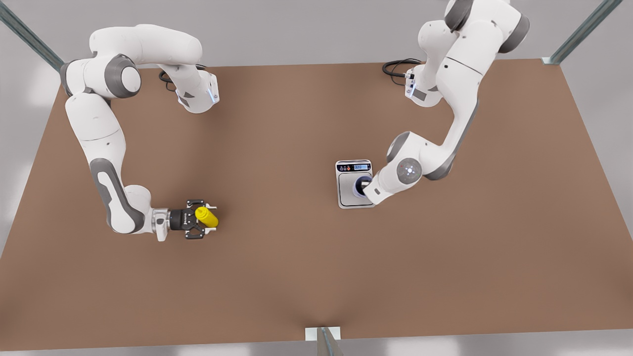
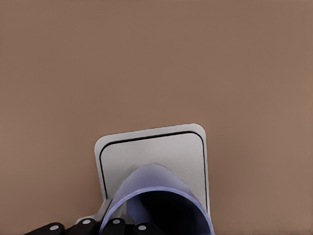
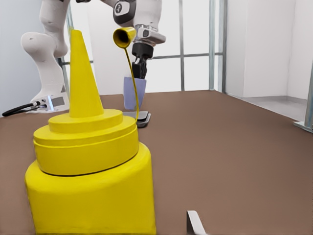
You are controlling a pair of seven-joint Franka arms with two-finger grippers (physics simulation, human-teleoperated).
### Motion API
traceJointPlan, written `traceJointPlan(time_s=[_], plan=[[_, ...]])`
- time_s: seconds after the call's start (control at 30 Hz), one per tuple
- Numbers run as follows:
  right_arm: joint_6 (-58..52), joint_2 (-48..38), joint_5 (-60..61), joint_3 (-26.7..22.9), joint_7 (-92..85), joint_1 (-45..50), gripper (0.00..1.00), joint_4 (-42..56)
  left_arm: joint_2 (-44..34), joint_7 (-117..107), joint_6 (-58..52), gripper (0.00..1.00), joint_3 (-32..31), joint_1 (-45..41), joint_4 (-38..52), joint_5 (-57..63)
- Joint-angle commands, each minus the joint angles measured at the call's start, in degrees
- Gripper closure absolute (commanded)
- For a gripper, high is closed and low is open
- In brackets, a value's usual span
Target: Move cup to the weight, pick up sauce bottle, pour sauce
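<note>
The lavender-blue cup (image 1: 357,187) is on or just above the plate of the silver weight (image 1: 346,198) at the front view's right. My left gripper (image 1: 365,185) comes down from above and is shut on the cup's (image 2: 161,205) rim; the weight's plate (image 2: 146,156) lies beneath. The yellow sauce bottle (image 1: 206,217) stands upright on the table at the front view's left. My right gripper (image 1: 211,218) lies level with the table, open, one finger on each side of the bottle (image 3: 93,181). One fingertip (image 3: 194,223) stands apart from it. Farther off are the cup (image 3: 134,93) and the weight (image 3: 143,118).
The brown table (image 1: 316,277) stretches wide between the two arms. The bottle's small yellow cap (image 3: 124,36) hangs off a thin tether beside the nozzle. Black cables (image 1: 395,66) lie at the arm bases along the far edge. Metal frame posts (image 1: 583,29) stand at the corners.
</note>
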Motion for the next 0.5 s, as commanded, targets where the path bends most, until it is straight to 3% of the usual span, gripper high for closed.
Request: traceJointPlan(time_s=[0.0, 0.13, 0.17, 0.2, 0.23, 0.47], plan=[[0.0, 0.0, 0.0, 0.0, 0.01, 0.0, 0.41, 0.07, 0.49, 0.19, 0.3, 0.79, 0.0, 0.0, 0.01, -3.95], [0.0, -0.09, 0.0, -0.09, 0.18, -0.09, 0.56, 0.07, 1.54, 0.27, 0.74, 0.77, 0.0, 0.0, 0.09, -3.95], [0.0, -0.09, 0.0, -0.09, 0.1, -0.09, 0.58, 0.07, 1.9, 0.27, 0.74, 0.54, 0.0, 0.0, 0.71, -3.95], [0.0, 0.0, 0.0, -0.09, 0.18, -0.09, 0.58, 0.07, 1.98, 0.27, 0.74, 0.17, 0.0, 0.0, 0.8, -3.95], [0.0, -0.09, 0.0, -0.09, 0.18, -0.09, 0.59, 0.16, 1.98, 0.27, 0.74, 0.0, 0.0, 0.0, 0.88, -3.95], [0.0, -4.04, -0.35, -0.17, 7.91, 1.67, 0.59, 0.6, 1.72, 0.19, 0.56, 0.0, 0.09, 0.09, 1.15, -3.95]])
